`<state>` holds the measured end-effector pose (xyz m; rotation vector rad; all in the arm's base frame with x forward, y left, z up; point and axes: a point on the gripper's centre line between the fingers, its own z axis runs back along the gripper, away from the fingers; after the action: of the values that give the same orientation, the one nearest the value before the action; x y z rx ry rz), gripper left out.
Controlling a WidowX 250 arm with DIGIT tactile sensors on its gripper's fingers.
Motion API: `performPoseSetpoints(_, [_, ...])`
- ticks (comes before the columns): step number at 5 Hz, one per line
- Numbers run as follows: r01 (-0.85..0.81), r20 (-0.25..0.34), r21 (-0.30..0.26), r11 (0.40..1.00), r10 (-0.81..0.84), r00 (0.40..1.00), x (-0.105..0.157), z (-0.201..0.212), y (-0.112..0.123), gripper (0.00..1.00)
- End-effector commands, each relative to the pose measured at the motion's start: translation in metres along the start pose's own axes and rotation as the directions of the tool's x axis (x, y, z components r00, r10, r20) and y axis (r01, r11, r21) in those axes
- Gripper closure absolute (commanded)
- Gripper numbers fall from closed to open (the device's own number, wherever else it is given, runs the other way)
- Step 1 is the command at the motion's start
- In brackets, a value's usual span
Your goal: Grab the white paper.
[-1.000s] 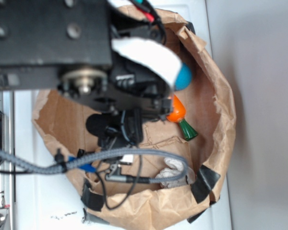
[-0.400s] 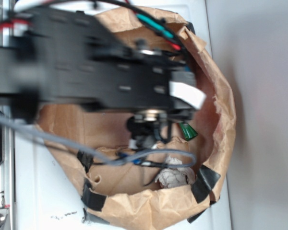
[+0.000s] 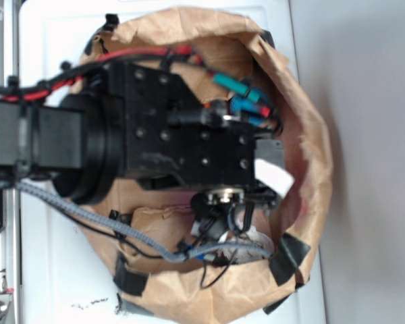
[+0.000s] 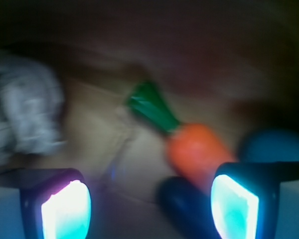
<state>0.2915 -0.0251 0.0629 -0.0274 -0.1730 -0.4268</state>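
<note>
A: Where is the white paper?

B: In the wrist view the white paper [image 4: 22, 119] sits at the far left, a blurred crumpled wad, up and to the left of the left finger pad. In the exterior view only a bit of it [image 3: 253, 239] shows at the lower edge of the brown paper bag [image 3: 310, 142], under the arm and behind a grey cable [image 3: 108, 219].

A: And the tool?

B: The tool [image 4: 149, 204] is released. Its two glowing fingers [image 4: 66, 209] stand wide apart at the bottom corners of the wrist view, and between them lie the carrot's lower end and a dark blue thing on the bag's brown floor. It does not touch the wad.

A: What else lies in the bag?

B: An orange toy carrot [image 4: 197, 152] with a green top, tilted, near the middle of the wrist view. A blue ball [image 4: 274, 147] is just right of it, partly behind the right finger. A dark blue thing [image 4: 182, 199] lies just below the carrot; the blur is too strong to say what it is.

A: And from outside?

B: The black arm [image 3: 182, 135] covers most of the bag's inside, so the carrot and ball are hidden there. The bag stands on a white table [image 3: 61, 283], with black tape [image 3: 287, 260] on its rim.
</note>
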Motion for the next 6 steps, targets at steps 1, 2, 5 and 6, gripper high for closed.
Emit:
performPoseSetpoints(1, [0.04, 0.15, -0.076, 0.996, -0.028, 0.988, -0.003, 0.036, 0.003, 0.0])
performPoseSetpoints(2, [0.047, 0.192, -0.094, 0.994, -0.029, 0.981, 0.001, 0.021, -0.001, 0.0])
performPoseSetpoints(5, [0.133, 0.257, -0.227, 0.965, -0.072, 0.964, 0.007, 0.019, -0.035, 0.0])
performPoseSetpoints(6, [0.103, 0.231, -0.231, 0.967, -0.048, 0.972, 0.02, 0.011, -0.043, 0.0])
